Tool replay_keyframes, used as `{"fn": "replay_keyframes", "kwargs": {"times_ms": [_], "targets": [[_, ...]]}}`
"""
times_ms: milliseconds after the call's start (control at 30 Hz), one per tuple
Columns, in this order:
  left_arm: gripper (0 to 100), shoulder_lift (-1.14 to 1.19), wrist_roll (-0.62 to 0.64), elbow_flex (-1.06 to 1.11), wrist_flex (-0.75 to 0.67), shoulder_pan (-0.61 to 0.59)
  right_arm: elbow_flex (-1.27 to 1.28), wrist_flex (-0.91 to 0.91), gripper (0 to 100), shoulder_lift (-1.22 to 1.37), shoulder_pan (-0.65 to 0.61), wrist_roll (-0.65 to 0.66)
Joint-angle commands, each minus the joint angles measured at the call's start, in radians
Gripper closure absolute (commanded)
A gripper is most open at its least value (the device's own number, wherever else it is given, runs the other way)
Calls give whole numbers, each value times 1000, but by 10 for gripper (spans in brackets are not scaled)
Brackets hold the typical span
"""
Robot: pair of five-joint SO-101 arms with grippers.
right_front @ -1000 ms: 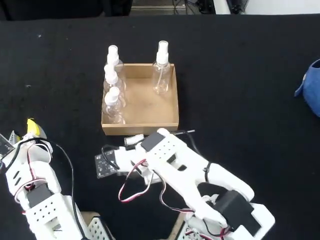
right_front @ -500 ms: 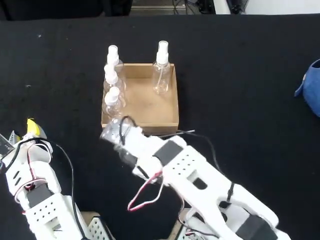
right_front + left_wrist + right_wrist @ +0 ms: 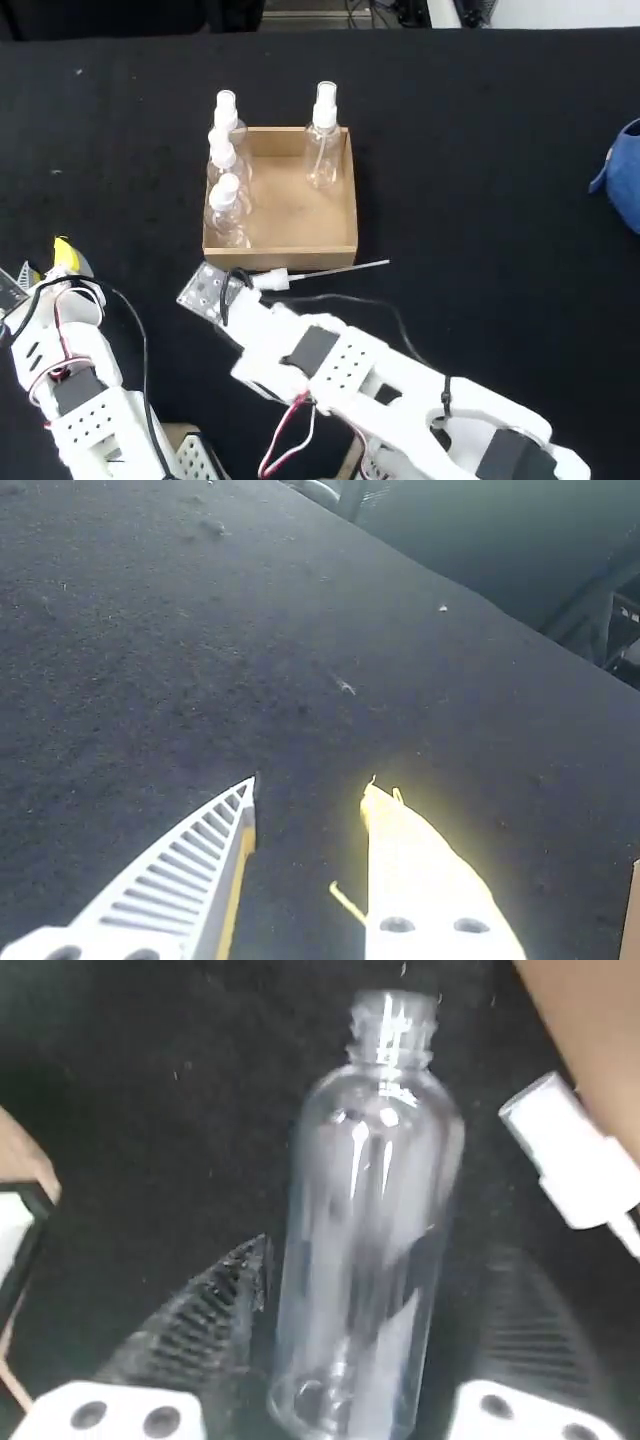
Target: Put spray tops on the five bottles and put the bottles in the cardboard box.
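The right arm has been drawn back a little from the cardboard box (image 3: 280,252). Its gripper (image 3: 390,1255) is spread wide, and the uncapped bottle (image 3: 370,1210) is seen lying on the table between the fingers, ungrasped, with a loose spray top (image 3: 565,1165) just beside it.

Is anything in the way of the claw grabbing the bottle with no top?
Nothing visible. The uncapped bottle lies between the open fingers of the right gripper; the spray top lies outside them.
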Motion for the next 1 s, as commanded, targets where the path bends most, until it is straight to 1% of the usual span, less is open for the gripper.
{"fn": "replay_keyframes", "kwargs": {"times_ms": [0, 67, 133, 200, 267, 367, 400, 467, 533, 600, 700, 833, 967], "targets": [[960, -15, 3, 7, 0, 10, -116, -3, 589, -44, -23, -12], [960, -15, 3, 8, 0, 10, -160, 57, 589, -45, -18, -12], [960, -15, 2, 8, 0, 10, -211, 163, 589, -44, -6, -9], [960, -15, 2, 8, 0, 10, -254, 262, 589, -44, 43, 48], [960, -15, 2, 8, 0, 10, -274, 307, 591, -33, 107, 169], [960, -15, 2, 8, 0, 10, -275, 301, 642, -15, 218, 299], [960, -15, 2, 8, 0, 10, -274, 296, 655, -2, 245, 368], [960, -15, 2, 8, -2, 10, -269, 298, 655, 22, 275, 529], [960, -15, 2, 8, -2, 10, -245, 290, 656, 38, 278, 677], [960, -15, 2, 8, -2, 10, -225, 279, 656, 59, 273, 778], [960, -15, 2, 8, -2, 10, -200, 206, 656, 81, 278, 827], [960, -15, 2, 8, -2, 10, -153, 106, 656, 91, 272, 853], [960, -15, 2, 8, -2, 10, -113, 43, 658, 94, 272, 868]]}}
